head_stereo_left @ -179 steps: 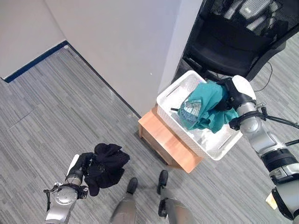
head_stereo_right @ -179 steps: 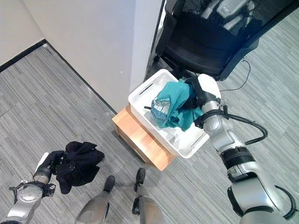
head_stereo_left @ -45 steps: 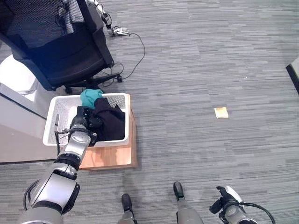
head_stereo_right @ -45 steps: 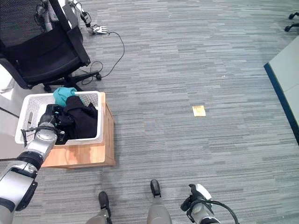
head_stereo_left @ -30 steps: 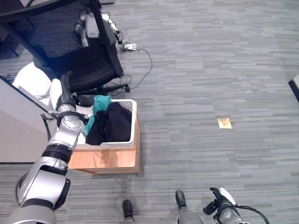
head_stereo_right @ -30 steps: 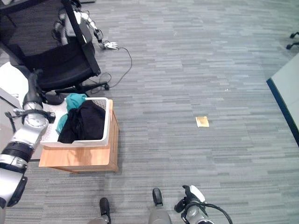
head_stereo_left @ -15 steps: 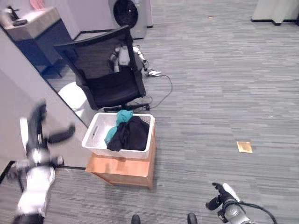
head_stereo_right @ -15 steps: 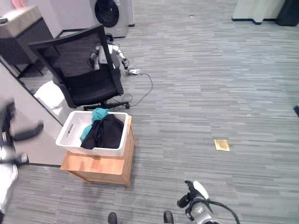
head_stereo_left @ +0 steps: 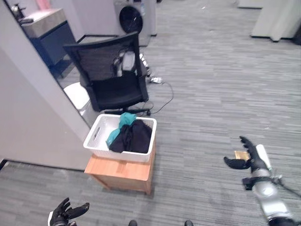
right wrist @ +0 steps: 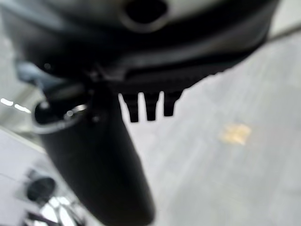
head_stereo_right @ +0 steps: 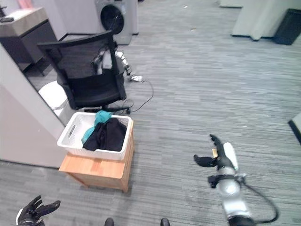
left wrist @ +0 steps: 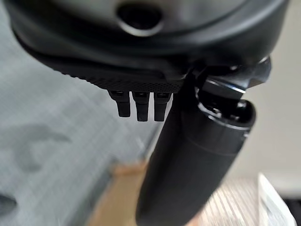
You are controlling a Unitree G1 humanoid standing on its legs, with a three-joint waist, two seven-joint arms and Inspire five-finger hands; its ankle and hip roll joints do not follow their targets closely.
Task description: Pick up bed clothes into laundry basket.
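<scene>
On a low wooden stand (head_stereo_left: pixel 120 173), a white perforated plastic laundry basket (head_stereo_left: pixel 96 139) is seen, and inside it a black garment (head_stereo_left: pixel 135 137) is heaped against a teal garment (head_stereo_left: pixel 122 122), the teal one lying at the side nearer a black mesh office chair (head_stereo_left: pixel 110 73) that stands just behind the basket. Both garments are held inside the basket walls, well apart from either hand.

Well away from the basket, over the grey striped carpet (head_stereo_left: pixel 211 84), the right hand (head_stereo_left: pixel 250 158) is held up with its fingers (head_stereo_right: pixel 215 140) straight and its thumb spread wide; nothing is gripped. Just past those fingers a small yellow-brown square of paper (right wrist: pixel 235 133) is seen lying flat on the carpet.

Low at the near edge, the left hand (head_stereo_left: pixel 63 213) is shown with fingers (head_stereo_right: pixel 34 202) spread and relaxed, and nothing is held between them. Beyond its fingertips, in the left wrist view, the wooden stand and the corner of the white basket (left wrist: pixel 273 200) are glimpsed. A grey partition wall (head_stereo_left: pixel 28 108) is seen beside the basket.
</scene>
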